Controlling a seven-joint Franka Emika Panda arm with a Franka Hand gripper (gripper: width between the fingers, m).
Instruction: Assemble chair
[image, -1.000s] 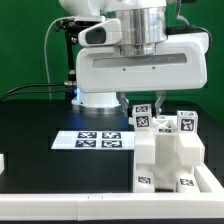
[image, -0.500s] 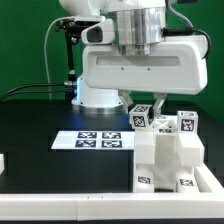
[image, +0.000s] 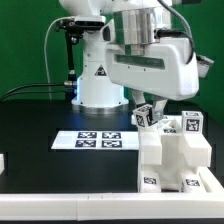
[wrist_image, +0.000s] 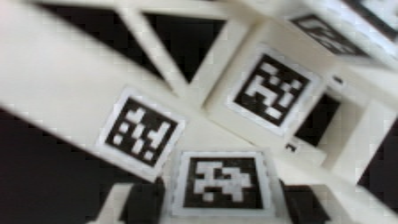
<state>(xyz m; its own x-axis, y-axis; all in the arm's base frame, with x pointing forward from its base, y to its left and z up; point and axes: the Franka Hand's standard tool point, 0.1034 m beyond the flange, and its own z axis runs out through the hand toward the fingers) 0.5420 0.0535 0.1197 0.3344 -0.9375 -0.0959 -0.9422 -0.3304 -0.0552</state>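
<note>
The chair (image: 172, 155) stands as a stepped white block with small black-and-white tags at the exterior view's right. My gripper (image: 147, 112) hangs just above its back left corner, shut on a small white tagged chair part (image: 146, 116). In the wrist view that part (wrist_image: 221, 184) fills the gap between my two dark fingers (wrist_image: 143, 200), and my gripper (wrist_image: 222, 208) looks down on the chair's tagged white faces (wrist_image: 270, 88) close below. How the held part meets the block is hard to make out.
The marker board (image: 100, 140) lies flat on the black table left of the chair. The robot's white base (image: 95, 85) stands behind it with cables at the left. A white piece (image: 3, 162) pokes in at the left edge.
My hand has turned and tilted over the chair, swinging toward the exterior view's right. The held part stays in the grip and has shifted slightly right.
</note>
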